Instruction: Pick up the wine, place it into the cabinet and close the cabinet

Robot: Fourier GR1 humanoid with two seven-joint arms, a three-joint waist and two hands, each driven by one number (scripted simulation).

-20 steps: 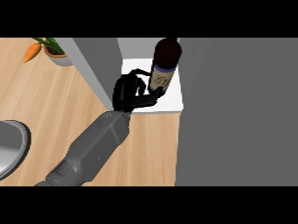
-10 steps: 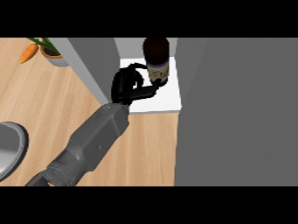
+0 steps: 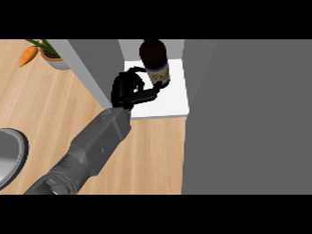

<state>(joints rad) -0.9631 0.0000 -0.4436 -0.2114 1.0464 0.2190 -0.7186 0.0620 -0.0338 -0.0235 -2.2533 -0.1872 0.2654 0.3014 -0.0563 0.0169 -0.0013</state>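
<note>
The hand (image 3: 128, 89) curls its fingers (image 3: 147, 94) around the wine (image 3: 155, 61), keeping it upright on the white cabinet (image 3: 168, 103) floor, far from the worktop (image 3: 36, 100), so it stands steady.

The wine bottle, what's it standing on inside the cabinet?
The wine bottle stands on the cabinet's white shelf. The hand curls around its left side, hiding part of the shelf there. The bottle's base is visible.
</note>
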